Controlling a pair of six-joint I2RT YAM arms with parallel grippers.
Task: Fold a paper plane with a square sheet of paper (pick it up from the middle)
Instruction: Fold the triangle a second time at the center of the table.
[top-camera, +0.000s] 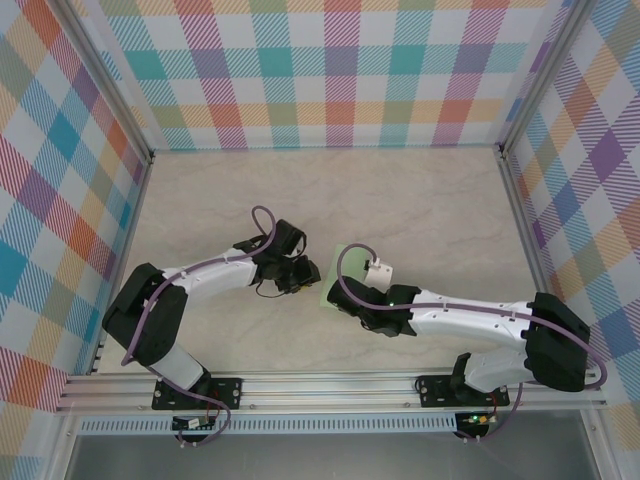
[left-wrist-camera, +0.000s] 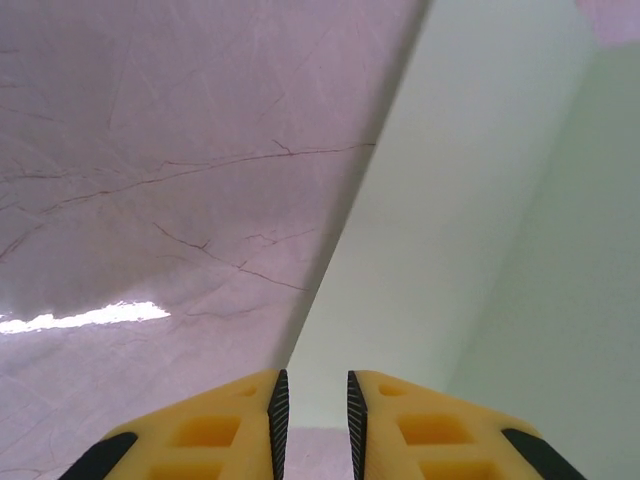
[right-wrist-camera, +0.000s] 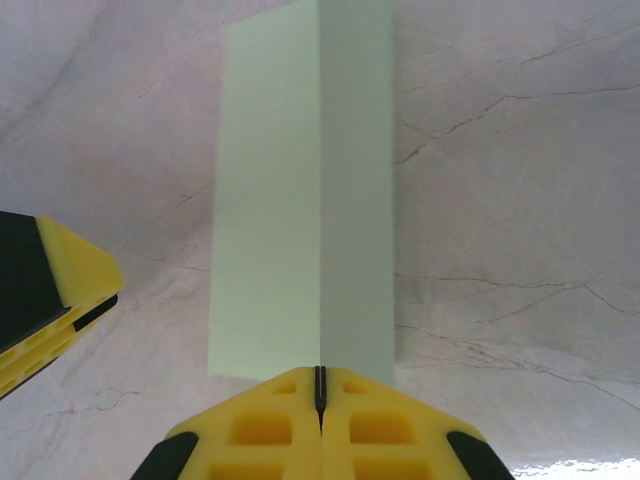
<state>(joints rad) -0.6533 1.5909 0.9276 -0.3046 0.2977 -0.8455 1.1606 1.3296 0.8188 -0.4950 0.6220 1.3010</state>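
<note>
The square sheet of paper (top-camera: 323, 284) is pale green and sits mid-table between both arms. In the right wrist view the sheet (right-wrist-camera: 300, 200) is bent along a centre ridge, left half lit, right half shaded. My right gripper (right-wrist-camera: 320, 385) is shut on that ridge at the near edge; from above it (top-camera: 340, 292) reaches in from the right. My left gripper (left-wrist-camera: 313, 400) is open, and the paper (left-wrist-camera: 450, 230) runs up ahead of the gap with its near edge between the fingers. From above, this gripper (top-camera: 300, 273) meets the sheet's left side. Its yellow finger (right-wrist-camera: 50, 290) shows beside the sheet.
The marble-pattern tabletop (top-camera: 420, 200) stretches free behind and to both sides of the arms. Plaid walls (top-camera: 340, 70) close the back and sides. An aluminium rail (top-camera: 330, 392) carries both arm bases at the near edge.
</note>
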